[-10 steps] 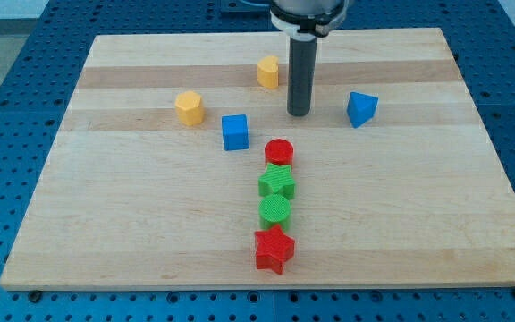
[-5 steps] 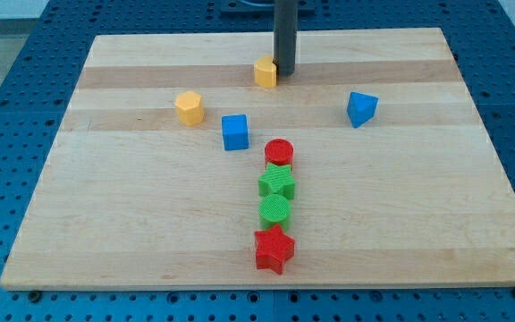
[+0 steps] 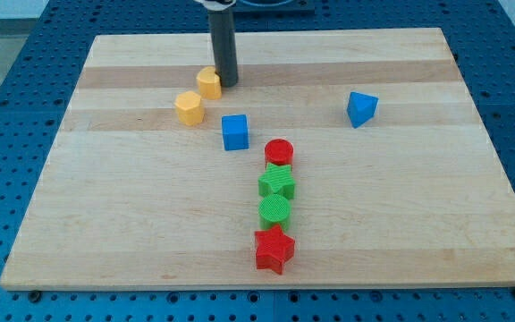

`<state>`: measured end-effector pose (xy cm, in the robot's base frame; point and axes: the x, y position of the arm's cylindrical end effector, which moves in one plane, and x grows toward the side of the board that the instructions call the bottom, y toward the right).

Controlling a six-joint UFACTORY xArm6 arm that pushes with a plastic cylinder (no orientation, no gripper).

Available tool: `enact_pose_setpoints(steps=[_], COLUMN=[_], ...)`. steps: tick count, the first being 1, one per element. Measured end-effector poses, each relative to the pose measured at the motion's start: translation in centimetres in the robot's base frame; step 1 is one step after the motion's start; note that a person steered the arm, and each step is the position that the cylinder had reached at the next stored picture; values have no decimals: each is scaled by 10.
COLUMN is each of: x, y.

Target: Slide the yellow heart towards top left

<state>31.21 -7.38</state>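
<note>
The yellow heart (image 3: 208, 83) lies in the upper left-middle of the wooden board (image 3: 105, 224). My tip (image 3: 226, 83) is right against the heart's right side, and the rod rises from it to the view's top. A yellow hexagon block (image 3: 189, 107) sits just below-left of the heart, very close to it or touching it.
A blue cube (image 3: 234, 131) lies below my tip. A blue triangular block (image 3: 361, 108) is at the right. A column runs down the middle: red cylinder (image 3: 279, 152), green star (image 3: 277, 182), green cylinder (image 3: 275, 210), red star (image 3: 274, 249).
My tip went up and left to the heart's right side, then swept left. The heart slid left and slightly down, ending next to the yellow hexagon block. The other blocks stayed put.
</note>
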Motion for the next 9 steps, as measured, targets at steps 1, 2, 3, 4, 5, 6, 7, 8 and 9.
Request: enact_pose_setpoints(steps=[1, 2, 3, 4, 5, 6, 7, 8, 9], x=[4, 14, 30, 30, 30, 29, 29, 29, 27], y=[-19, -2, 2, 2, -7, -24, -44, -55, -68])
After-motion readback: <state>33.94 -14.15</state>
